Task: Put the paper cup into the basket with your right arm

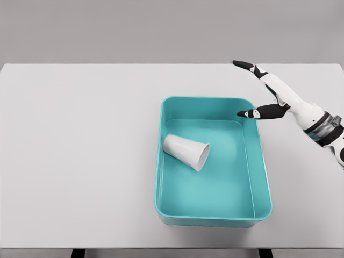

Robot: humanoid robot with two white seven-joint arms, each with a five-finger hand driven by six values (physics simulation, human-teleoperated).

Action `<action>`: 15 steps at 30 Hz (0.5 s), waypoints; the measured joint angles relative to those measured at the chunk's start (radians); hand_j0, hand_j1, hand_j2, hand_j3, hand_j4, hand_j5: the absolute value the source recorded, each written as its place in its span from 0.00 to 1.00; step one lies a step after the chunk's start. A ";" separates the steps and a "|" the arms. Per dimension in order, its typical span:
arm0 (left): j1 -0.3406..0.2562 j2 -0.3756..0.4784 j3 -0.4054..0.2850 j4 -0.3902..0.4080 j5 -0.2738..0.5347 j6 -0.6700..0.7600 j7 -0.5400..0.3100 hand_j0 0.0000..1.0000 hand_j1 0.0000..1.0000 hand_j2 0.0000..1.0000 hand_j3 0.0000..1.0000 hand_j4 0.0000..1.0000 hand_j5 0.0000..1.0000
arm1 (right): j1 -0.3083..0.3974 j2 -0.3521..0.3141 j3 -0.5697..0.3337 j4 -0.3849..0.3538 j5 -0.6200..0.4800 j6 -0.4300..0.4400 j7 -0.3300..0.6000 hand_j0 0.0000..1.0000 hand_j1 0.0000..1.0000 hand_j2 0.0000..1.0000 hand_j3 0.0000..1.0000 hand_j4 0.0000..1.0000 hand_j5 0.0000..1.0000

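Head view: the white paper cup (186,151) lies on its side inside the teal rectangular plastic basket (259,177), toward the basket's far-left corner, mouth facing the near right, a pose that suggests it tipped over as it landed. The right hand (269,97) hangs above the basket's far-right corner with fingers spread apart and holding nothing. The placement appears complete. The basket sits on the pale grey counter (80,161).
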 measured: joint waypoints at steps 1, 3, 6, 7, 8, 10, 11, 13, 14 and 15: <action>-0.002 0.000 0.000 0.000 0.000 0.000 0.000 1.00 1.00 1.00 1.00 1.00 1.00 | -0.003 -0.064 0.006 0.001 0.007 0.000 0.000 1.00 1.00 1.00 1.00 1.00 1.00; -0.002 0.000 0.000 0.000 0.000 0.000 0.000 1.00 1.00 1.00 1.00 1.00 1.00 | -0.072 -0.180 0.014 0.005 0.016 0.000 0.000 1.00 1.00 1.00 1.00 1.00 1.00; -0.002 0.000 0.000 0.000 0.000 0.000 0.000 1.00 1.00 1.00 1.00 1.00 1.00 | -0.092 -0.290 0.019 0.002 0.036 0.000 0.001 1.00 1.00 1.00 1.00 1.00 1.00; -0.002 0.000 0.000 0.000 0.000 0.000 0.000 1.00 1.00 1.00 1.00 1.00 1.00 | -0.078 -0.311 0.020 -0.005 0.040 0.000 0.002 1.00 1.00 1.00 1.00 1.00 1.00; -0.002 0.000 0.000 0.000 0.000 0.000 0.000 1.00 1.00 1.00 1.00 1.00 1.00 | -0.058 -0.335 0.023 -0.013 0.047 0.000 0.006 1.00 1.00 1.00 1.00 1.00 1.00; -0.002 0.000 0.000 0.000 0.000 0.000 0.000 1.00 1.00 1.00 1.00 1.00 1.00 | -0.054 -0.380 0.025 -0.045 0.104 0.000 0.012 1.00 1.00 1.00 1.00 1.00 1.00; -0.002 0.000 0.000 0.000 0.000 0.000 0.000 1.00 1.00 1.00 1.00 1.00 1.00 | -0.054 -0.396 0.026 -0.065 0.161 0.000 0.014 1.00 1.00 1.00 1.00 1.00 1.00; -0.002 0.000 0.000 0.000 0.000 0.000 0.000 1.00 1.00 1.00 1.00 1.00 1.00 | -0.063 -0.416 0.027 -0.108 0.259 0.000 0.016 1.00 1.00 1.00 1.00 1.00 1.00; -0.002 0.000 0.000 0.000 0.000 0.000 0.000 1.00 1.00 1.00 1.00 1.00 1.00 | -0.063 -0.423 0.028 -0.128 0.288 0.000 0.017 1.00 1.00 1.00 1.00 1.00 1.00; -0.002 0.000 0.000 0.000 0.000 0.000 0.000 1.00 1.00 1.00 1.00 1.00 1.00 | -0.058 -0.429 0.028 -0.143 0.310 0.000 0.017 1.00 1.00 1.00 1.00 1.00 1.00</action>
